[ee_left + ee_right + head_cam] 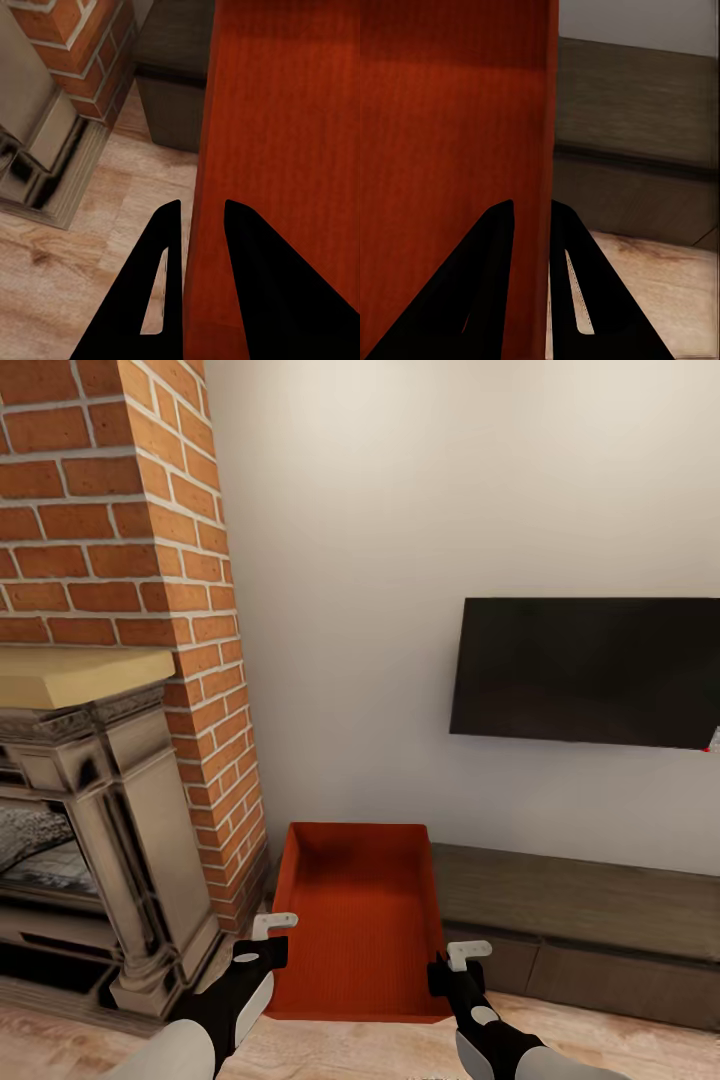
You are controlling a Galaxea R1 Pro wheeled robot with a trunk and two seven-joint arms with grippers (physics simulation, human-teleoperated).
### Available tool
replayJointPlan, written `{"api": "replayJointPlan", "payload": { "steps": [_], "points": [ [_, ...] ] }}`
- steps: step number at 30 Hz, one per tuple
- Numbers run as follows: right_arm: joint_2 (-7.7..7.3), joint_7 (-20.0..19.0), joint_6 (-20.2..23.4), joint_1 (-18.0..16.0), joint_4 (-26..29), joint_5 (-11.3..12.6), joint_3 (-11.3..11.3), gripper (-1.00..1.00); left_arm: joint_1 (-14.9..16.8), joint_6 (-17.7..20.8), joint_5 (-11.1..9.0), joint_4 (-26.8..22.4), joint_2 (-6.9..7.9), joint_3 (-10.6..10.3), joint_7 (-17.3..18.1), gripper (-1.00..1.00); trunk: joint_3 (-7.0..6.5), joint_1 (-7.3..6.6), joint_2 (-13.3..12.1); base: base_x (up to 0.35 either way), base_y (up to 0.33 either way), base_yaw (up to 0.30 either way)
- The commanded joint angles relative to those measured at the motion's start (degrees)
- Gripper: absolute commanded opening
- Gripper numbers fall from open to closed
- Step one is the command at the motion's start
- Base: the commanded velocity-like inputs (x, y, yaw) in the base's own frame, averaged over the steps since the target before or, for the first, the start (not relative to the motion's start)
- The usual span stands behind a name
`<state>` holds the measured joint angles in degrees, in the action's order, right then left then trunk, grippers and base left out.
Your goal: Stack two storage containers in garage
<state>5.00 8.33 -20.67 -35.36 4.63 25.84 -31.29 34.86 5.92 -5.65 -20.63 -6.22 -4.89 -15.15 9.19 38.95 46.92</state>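
Note:
An orange-red storage container point(355, 920), an open-topped tray, hangs level between my two grippers in the living room, its far end above the low bench. My left gripper point(270, 958) is shut on the tray's left wall. In the left wrist view the left gripper point(202, 206) has one black finger on each side of the container's point(292, 135) thin wall. On the opposite side my right gripper point(442, 968) is shut on the right wall. The right wrist view shows the right gripper point(532, 204) straddling that wall of the container point(450, 127).
The red-brick fireplace point(100, 810) with its carved surround stands close on the left. A long dark bench point(600, 910) runs along the white wall under a black screen point(590, 670). Light wood-plank floor point(90, 232) lies below the tray.

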Motion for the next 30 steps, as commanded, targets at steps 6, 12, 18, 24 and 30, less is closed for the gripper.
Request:
{"api": "replayJointPlan", "payload": {
  "steps": [6,12,18,24,30],
  "points": [
    [0.01,0.55,-0.43,-0.06,-0.23,1.59,0.88,-1.0,0.04,0.41,0.47,-0.29,0.07,0.32,-0.76,-1.0,0.09,0.01,0.07,0.0,0.0,-0.243],
    [0.03,0.55,-0.43,-0.06,-0.23,1.59,0.88,-1.0,0.04,0.41,0.47,-0.29,0.07,0.32,-0.76,-1.0,0.09,0.01,0.07,0.0,0.0,-0.243],
    [0.01,0.55,-0.43,-0.06,-0.23,1.56,0.88,-1.0,0.04,0.41,0.47,-0.29,0.07,0.32,-0.76,-1.0,0.09,0.01,0.07,0.0,0.0,-0.243],
    [0.01,0.55,-0.43,-0.06,-0.23,1.54,0.88,-1.0,0.04,0.41,0.47,-0.29,0.07,0.32,-0.76,-1.0,0.09,0.01,0.07,0.0,0.0,-0.244],
    [0.01,0.55,-0.43,-0.06,-0.23,1.57,0.88,-1.0,0.04,0.41,0.46,-0.29,0.07,0.32,-0.76,-1.0,0.09,0.01,0.07,0.0,0.0,-0.244]
  ]
}}
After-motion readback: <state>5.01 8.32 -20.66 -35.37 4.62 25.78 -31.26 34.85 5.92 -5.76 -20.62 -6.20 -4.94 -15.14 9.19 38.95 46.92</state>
